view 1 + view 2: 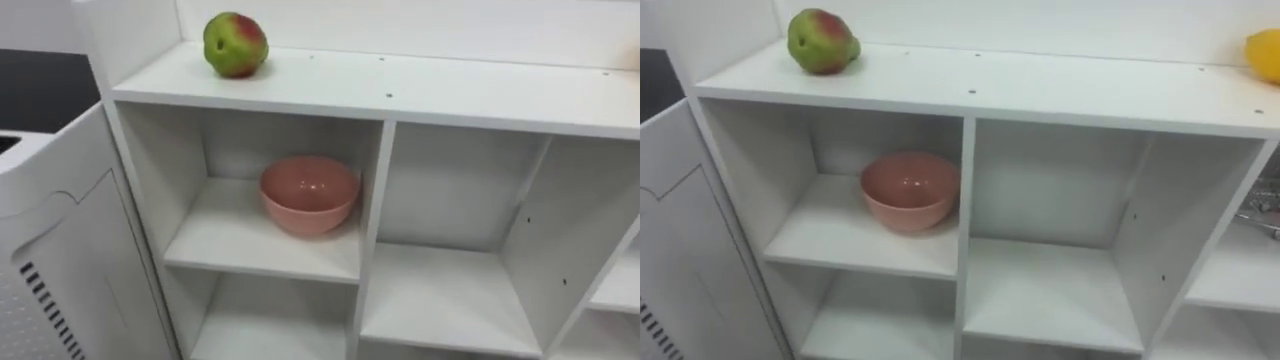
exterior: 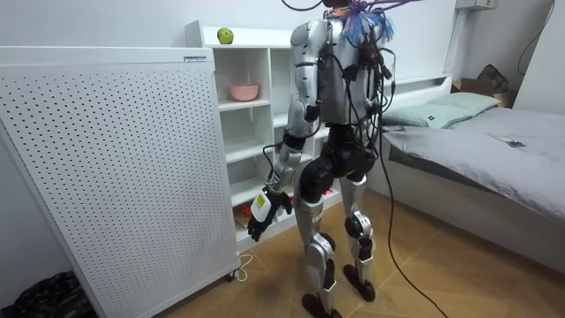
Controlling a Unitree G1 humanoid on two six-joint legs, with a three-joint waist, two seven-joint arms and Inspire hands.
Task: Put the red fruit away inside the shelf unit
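Up on the top board of the white open-fronted wooden closet (image 1: 450, 92) sits a round green apple with a red blush (image 1: 236, 44), near the closet's left end and close to its back edge. At the right end of that same top board, a rounded yellow fruit (image 1: 1264, 53) shows only in part at the picture's edge, well apart from the apple. Below the apple, in the closet's upper left compartment, a smooth pink ceramic bowl (image 1: 309, 193) stands upright on the shelf board, toward the right side of that compartment and just beside the closet's upright divider. The compartment to the right of the divider has bare white boards.

Against the closet's left side stands a tall white perforated panel (image 2: 115, 168).

Seen from the room view, the robot stands upright directly before the closet, facing its shelves. Its left hand (image 2: 267, 211) hangs low at its side, level with the closet's lower shelves and apart from them; that hand is open. To the robot's right, beside the closet, is a bed with grey bedding (image 2: 494, 141).
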